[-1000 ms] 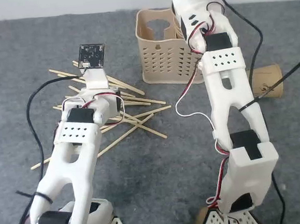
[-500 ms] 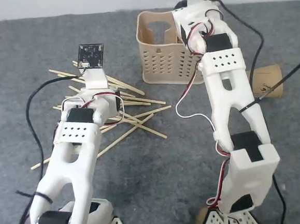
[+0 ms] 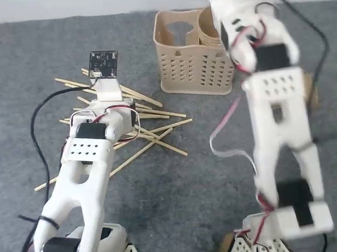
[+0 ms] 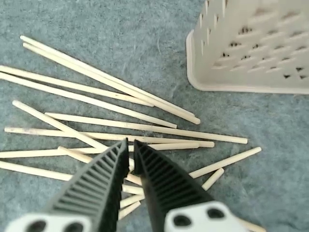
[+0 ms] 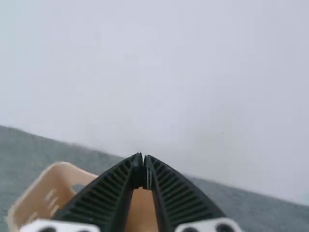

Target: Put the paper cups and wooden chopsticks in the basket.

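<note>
The left claw (image 4: pixel 130 145) is closed, its tips all but touching and gripping nothing. It hangs over the loose pile of pale wooden chopsticks (image 4: pixel 120 99), which lie flat and crossed on the grey felt-covered tabletop (image 4: pixel 145 34). Several sticks pass directly beneath the tips, and others fan out to either side. Ahead of this claw and off to one side stands the beige perforated plastic basket (image 4: pixel 251 48). A strip of bare felt separates the basket's base edge from the nearest chopstick ends.

The right claw (image 5: pixel 143 159) is closed with its tips together and empty. It is raised above the basket rim (image 5: pixel 41 191) and faces the pale wall. In the high view, a brown paper cup (image 3: pixel 207 28) stands inside the basket (image 3: pixel 190 71), in the compartment nearer the right claw. The basket sits close to the tabletop's far edge. Open felt (image 3: pixel 207 175) lies between the two arms.
</note>
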You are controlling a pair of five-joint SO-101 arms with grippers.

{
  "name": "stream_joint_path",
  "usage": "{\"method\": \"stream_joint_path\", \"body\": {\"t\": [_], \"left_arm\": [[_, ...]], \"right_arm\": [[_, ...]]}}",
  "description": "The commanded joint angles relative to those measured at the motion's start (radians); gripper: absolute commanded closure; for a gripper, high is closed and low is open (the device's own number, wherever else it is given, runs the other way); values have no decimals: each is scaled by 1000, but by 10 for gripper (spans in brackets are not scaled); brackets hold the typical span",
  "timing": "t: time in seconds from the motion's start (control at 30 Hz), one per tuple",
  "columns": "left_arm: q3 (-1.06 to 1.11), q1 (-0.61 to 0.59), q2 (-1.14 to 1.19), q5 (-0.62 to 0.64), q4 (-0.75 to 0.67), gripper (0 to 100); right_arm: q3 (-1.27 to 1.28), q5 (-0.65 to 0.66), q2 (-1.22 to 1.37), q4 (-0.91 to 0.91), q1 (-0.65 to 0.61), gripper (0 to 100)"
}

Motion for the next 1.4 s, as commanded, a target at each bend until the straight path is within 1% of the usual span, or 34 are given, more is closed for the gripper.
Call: {"method": "stream_joint_path", "body": {"t": [0.0, 0.1, 0.17, 0.23, 0.33, 0.4, 0.43, 0.57, 0.7, 0.77, 0.9, 1.0, 1.07, 1.17, 1.27, 1.37], "left_arm": [[-5, 21, -40, -32, -25, 984], [-5, 26, -38, -32, -23, 983], [-5, 28, -37, -29, -23, 979], [-5, 38, -37, -25, -20, 938], [7, 54, -37, -25, -20, 842], [16, 60, -37, -26, -23, 799], [18, 60, -37, -26, -23, 794], [19, 52, -37, -26, -25, 794], [21, 51, -37, -25, -25, 795], [21, 51, -37, -25, -25, 809], [22, 51, -37, -28, -25, 869], [22, 51, -35, -29, -25, 885], [24, 51, -35, -29, -25, 885], [33, 51, -35, -29, -31, 885], [61, 52, -35, -31, -81, 885], [65, 54, -37, -31, -87, 887]], "right_arm": [[-9, -34, -211, 142, 28, 988], [-9, -38, -311, 308, 73, 988], [-6, -38, -360, 412, 131, 988], [-6, -40, -387, 507, 213, 988], [6, -35, -389, 613, 349, 988], [69, -25, -386, 628, 417, 985], [109, -3, -386, 625, 443, 971], [284, 83, -387, 575, 518, 882], [462, 124, -383, 453, 618, 872], [557, 153, -375, 377, 645, 872], [779, 204, -375, 182, 659, 871], [891, 219, -375, 61, 657, 871], [911, 221, -349, 8, 657, 871], [896, 222, -245, -58, 674, 871], [824, 222, -101, -93, 694, 871], [717, 199, 21, -105, 734, 877]]}}
